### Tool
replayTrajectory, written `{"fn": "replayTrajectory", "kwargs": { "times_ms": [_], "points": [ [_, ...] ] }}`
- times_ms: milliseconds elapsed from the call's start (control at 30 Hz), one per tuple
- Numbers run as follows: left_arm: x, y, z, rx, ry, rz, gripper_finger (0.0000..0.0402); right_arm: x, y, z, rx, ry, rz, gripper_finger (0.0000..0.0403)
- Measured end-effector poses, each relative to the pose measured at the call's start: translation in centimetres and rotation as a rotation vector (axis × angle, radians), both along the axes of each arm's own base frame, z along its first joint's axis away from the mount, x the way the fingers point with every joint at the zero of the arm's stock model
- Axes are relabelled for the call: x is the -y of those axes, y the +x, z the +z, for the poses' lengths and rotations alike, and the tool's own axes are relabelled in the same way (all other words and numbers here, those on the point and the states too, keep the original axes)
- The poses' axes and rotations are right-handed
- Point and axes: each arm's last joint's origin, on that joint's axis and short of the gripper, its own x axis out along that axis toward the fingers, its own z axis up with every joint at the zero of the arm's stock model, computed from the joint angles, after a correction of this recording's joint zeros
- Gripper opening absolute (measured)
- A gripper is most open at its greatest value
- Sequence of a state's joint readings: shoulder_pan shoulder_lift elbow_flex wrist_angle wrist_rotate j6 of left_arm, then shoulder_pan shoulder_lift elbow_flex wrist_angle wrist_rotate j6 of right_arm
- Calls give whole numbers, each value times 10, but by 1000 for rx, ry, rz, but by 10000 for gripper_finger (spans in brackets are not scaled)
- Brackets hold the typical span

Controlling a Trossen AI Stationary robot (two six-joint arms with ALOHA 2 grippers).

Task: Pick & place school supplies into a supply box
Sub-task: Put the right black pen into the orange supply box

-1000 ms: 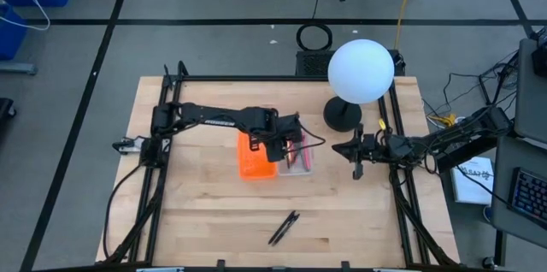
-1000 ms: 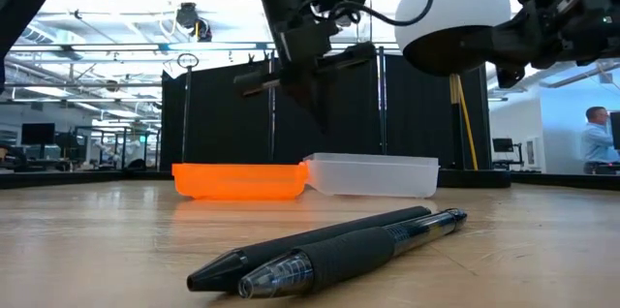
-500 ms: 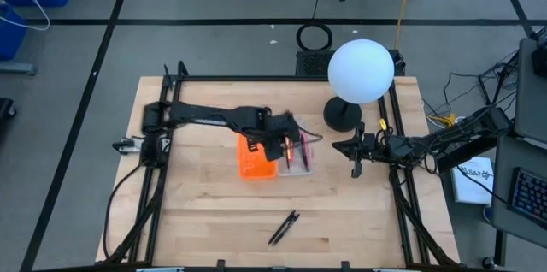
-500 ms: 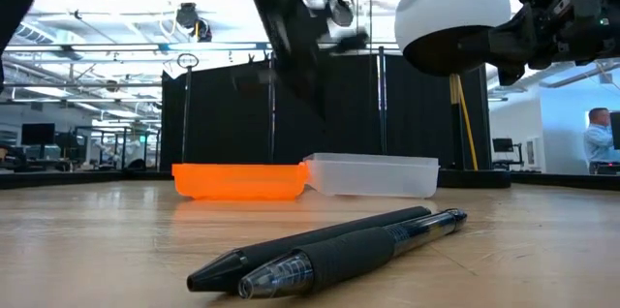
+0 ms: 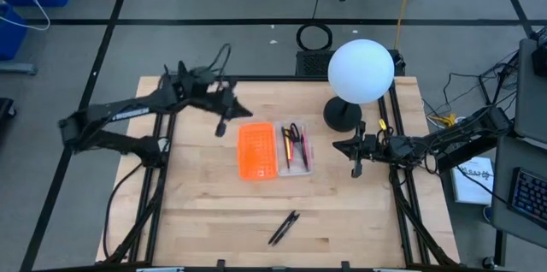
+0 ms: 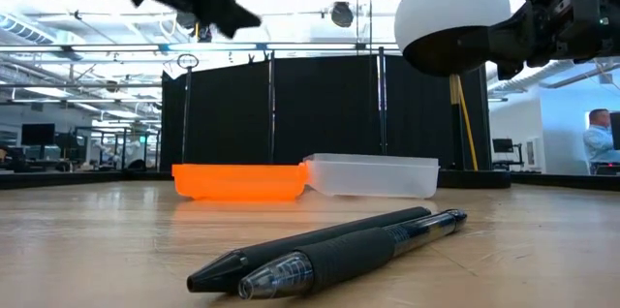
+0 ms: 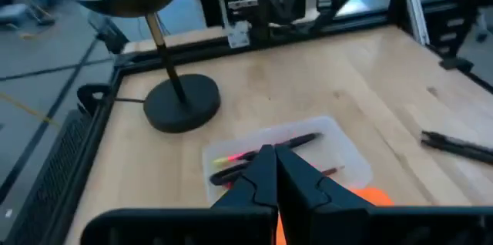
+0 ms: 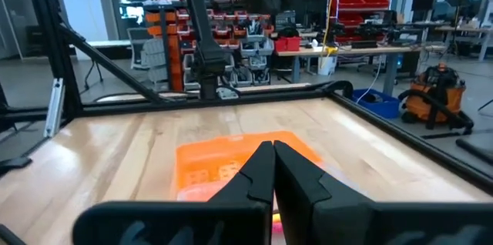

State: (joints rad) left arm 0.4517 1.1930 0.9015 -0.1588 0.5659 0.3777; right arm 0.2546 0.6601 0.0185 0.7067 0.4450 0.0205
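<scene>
L gripper [image 5: 220, 127] hangs above surface [image 5: 197, 212] left of supply box [image 5: 273, 150], fingers pressed together, empty. Box lies open mid-surface w/ pens and scissors [image 5: 293, 132] in clear half. Two black pens [image 5: 284, 227] near front edge. R gripper [image 5: 356, 169] right of box, fingers together, empty.

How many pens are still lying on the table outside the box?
2. Both black pens lie side by side, touching, near the table's front edge, well apart from the supply box. More supplies sit inside its clear half, but those aren't counted.
</scene>
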Motion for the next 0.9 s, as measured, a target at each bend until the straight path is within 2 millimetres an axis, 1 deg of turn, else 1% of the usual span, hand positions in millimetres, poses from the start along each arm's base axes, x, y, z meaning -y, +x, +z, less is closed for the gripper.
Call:
{"fn": "replayTrajectory", "kwargs": {
  "times_ms": [100, 200, 300, 400, 500, 600, 700, 800, 867, 900],
  "points": [
    [13, -20, -29, 28, 8, -7, 2, 0, 0, 0, 0, -11, 0, 4],
    [20, -34, -57, 97, 5, 24, 3, 0, 0, 3, 19, -44, -3, 4],
    [25, -44, -75, 214, -34, 44, 2, 0, 0, 5, 35, -57, -4, 4],
    [29, -53, -93, 266, -85, 72, 3, 0, 0, 5, 32, -73, -4, 4],
    [32, -60, -105, 295, -78, 70, 2, 0, 0, 4, 23, -75, -1, 4],
    [35, -67, -118, 285, -80, 80, 3, 0, 1, 3, 19, -77, -1, 4],
    [38, -72, -125, 297, -82, 79, 4, 0, 1, 3, 21, -72, -2, 4],
    [40, -76, -131, 295, -86, 78, 2, 0, 1, 4, 29, -30, 2, 4],
    [41, -78, -132, 301, -93, 80, 4, -2, 2, 1, -5, -21, 40, 3],
    [41, -78, -133, 301, -95, 80, 6, -4, 3, -4, -53, -21, 73, 2]
  ]
}}
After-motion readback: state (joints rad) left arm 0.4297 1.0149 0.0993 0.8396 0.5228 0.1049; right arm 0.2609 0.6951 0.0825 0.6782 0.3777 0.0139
